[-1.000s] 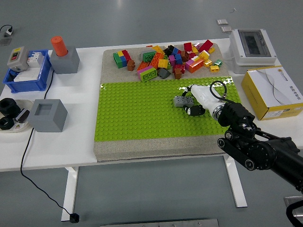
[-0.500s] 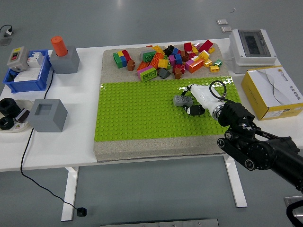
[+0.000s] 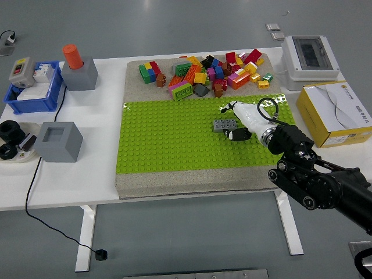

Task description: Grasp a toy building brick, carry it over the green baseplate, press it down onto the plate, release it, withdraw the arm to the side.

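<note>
We see the grey brick (image 3: 224, 124) seated on the plate (image 3: 168, 139) near its right edge. Right hand (image 3: 243, 122) just beside it, fingers released. Brick pile (image 3: 203, 72) lies behind.

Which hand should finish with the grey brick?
Right. The right hand is already at the grey brick on the green baseplate, so it can release and withdraw. No left arm is in view.
</note>
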### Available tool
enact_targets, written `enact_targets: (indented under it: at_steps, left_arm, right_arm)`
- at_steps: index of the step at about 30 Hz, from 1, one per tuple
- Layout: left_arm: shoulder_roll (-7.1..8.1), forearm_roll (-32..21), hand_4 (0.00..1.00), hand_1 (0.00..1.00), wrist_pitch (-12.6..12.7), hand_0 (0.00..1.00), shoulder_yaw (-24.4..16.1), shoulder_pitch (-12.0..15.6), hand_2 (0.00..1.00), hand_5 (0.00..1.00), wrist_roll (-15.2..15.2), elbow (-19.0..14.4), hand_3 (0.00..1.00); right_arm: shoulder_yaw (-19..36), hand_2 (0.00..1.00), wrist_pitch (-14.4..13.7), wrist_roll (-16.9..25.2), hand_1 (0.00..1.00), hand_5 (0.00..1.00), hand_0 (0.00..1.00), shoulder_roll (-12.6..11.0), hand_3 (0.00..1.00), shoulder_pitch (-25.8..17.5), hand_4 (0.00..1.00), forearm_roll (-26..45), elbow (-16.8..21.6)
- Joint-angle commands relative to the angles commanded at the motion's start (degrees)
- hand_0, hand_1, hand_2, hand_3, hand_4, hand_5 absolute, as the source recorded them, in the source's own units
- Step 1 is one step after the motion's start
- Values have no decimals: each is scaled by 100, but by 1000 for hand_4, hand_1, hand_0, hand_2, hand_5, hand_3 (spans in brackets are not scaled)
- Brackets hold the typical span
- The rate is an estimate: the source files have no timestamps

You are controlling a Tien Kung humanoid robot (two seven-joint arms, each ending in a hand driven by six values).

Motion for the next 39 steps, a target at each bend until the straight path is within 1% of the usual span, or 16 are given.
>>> enact_targets:
  at_steps: [3, 4, 6, 9, 10, 15, 16, 21, 24, 30, 33, 34, 39]
  left_arm:
    - [1, -13, 637, 603, 2, 656, 0, 7, 583, 246, -2, 0, 670]
    - [1, -21, 637, 603, 2, 656, 3, 9, 583, 246, -4, 0, 670]
    - [-1, -40, 637, 603, 2, 656, 12, 15, 583, 246, -8, 0, 670]
    - [-1, -43, 637, 603, 0, 656, 15, 20, 583, 246, -8, 0, 670]
    - [-2, -44, 636, 603, 0, 655, 18, 20, 583, 245, -10, 0, 670]
    - [-5, -48, 636, 603, -2, 655, 28, 12, 583, 245, -26, 0, 670]
    - [-6, -48, 636, 603, -2, 656, 29, 10, 583, 245, -26, 0, 669]
    - [-4, -54, 636, 603, -3, 656, 32, 0, 583, 245, -18, 0, 669]
    - [0, -41, 636, 603, -2, 655, 20, -10, 583, 245, -14, 0, 669]
    - [-4, -42, 636, 604, -3, 655, 30, -24, 583, 246, -11, 0, 669]
    - [-2, -47, 636, 604, -3, 655, 35, -23, 583, 246, -6, 0, 669]
    - [-1, -45, 635, 603, -3, 655, 33, -24, 583, 246, -3, 0, 669]
    - [3, -38, 635, 603, -2, 655, 36, -35, 583, 246, -2, 0, 669]
  right_arm:
    - [217, 920, -15, -26, 749, 179, 433, -229, 760, -120, 696, -194, 430]
    - [264, 917, -14, -34, 756, 216, 442, -288, 720, -148, 724, -271, 549]
    - [338, 917, 7, -55, 756, 216, 442, -418, 720, -207, 724, -484, 827]
    - [320, 917, 43, -63, 756, 216, 442, -506, 720, -240, 724, -695, 1044]
    - [300, 921, 54, -63, 767, 352, 452, -517, 667, -243, 743, -740, 1060]
    - [177, 921, 68, -44, 767, 352, 452, -508, 667, -235, 743, -883, 1017]
    - [152, 927, 59, -35, 780, 390, 463, -501, 658, -230, 742, -908, 998]
    - [49, 927, 26, 0, 780, 390, 463, -482, 658, -197, 742, -910, 888]
    - [-45, 931, -18, 46, 781, 398, 464, -446, 657, -169, 739, -847, 743]
    - [-210, 933, -73, 117, 779, 388, 460, -328, 658, -146, 731, -772, 316]
    - [-278, 933, -79, 129, 779, 388, 460, -296, 658, -141, 731, -772, 185]
    - [-288, 934, -79, 130, 780, 363, 461, -290, 656, -139, 747, -774, 168]
    - [-348, 934, -83, 136, 780, 363, 461, -263, 656, -109, 747, -765, 96]
